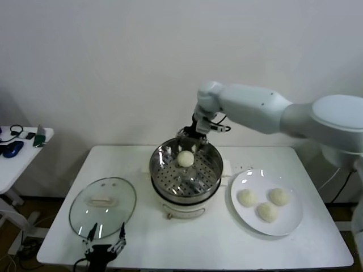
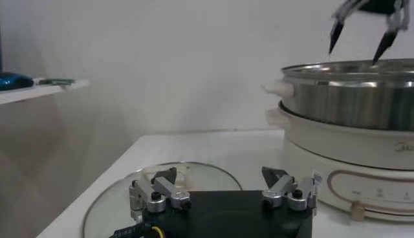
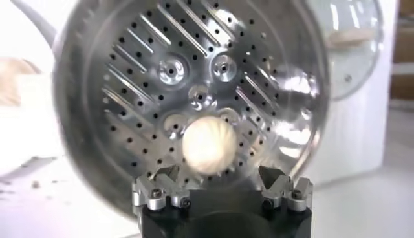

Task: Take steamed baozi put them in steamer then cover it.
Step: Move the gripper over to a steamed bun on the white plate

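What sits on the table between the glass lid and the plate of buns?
The steamer on its white pot, one baozi inside, stands between the glass lid and the plate, in the head view.

Smooth white rounded arm [image 1: 266, 107], black wrist cables, black gripper body with silver screw-fastened fingers [image 3: 158, 194].

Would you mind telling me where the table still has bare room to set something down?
Bare patches: the white table along its near edge, in front of the shiny steel steamer, and between the glass lid and steamer. The right side is crowded by the white plate holding three cream buns. The steamer floor has room beside its single bun.
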You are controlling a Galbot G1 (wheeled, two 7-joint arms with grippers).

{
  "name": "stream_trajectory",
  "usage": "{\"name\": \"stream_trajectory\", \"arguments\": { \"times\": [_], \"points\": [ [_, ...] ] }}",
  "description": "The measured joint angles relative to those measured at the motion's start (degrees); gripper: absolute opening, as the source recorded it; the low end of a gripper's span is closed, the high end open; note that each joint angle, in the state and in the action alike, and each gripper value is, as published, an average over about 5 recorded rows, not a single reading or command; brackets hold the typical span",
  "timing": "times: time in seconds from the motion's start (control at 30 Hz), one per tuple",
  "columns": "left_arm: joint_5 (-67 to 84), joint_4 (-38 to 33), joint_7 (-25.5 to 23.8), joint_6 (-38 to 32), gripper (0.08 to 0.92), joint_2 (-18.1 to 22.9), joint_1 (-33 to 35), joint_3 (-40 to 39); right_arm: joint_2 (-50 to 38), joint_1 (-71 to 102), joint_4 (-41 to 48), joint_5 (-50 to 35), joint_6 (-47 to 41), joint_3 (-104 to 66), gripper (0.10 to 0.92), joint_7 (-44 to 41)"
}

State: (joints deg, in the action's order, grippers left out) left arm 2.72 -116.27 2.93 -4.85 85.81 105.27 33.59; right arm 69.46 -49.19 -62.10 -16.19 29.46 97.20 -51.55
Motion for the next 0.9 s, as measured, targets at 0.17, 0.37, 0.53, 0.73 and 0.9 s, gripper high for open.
{"name": "stream_trajectory", "arguments": {
  "times": [0.17,0.37,0.53,0.73,0.9],
  "points": [
    [-0.04,0.26,0.01,-0.24,0.823,-0.17,-0.23,-0.41,-7.99,-9.29,-10.04,-12.64,-13.44,11.13,0.823,0.0],
    [-0.02,0.47,0.0,-0.35,0.823,-0.37,-0.64,-0.47,-17.21,-14.24,-21.63,-21.6,-29.17,19.26,0.823,2.92],
    [-0.02,0.62,0.0,-0.4,0.823,-0.41,-0.93,-0.38,-22.36,-12.51,-27.28,-24.83,-39.56,20.75,0.823,6.19],
    [0.09,1.14,0.0,-0.41,0.823,-0.17,-1.43,-0.23,-25.27,-5.0,-28.72,-23.45,-47.5,17.69,0.823,9.24],
    [0.17,1.52,-0.03,-0.39,0.823,0.03,-1.62,0.02,-25.64,3.03,-26.15,-20.67,-51.03,13.24,0.823,10.5]
  ]
}}
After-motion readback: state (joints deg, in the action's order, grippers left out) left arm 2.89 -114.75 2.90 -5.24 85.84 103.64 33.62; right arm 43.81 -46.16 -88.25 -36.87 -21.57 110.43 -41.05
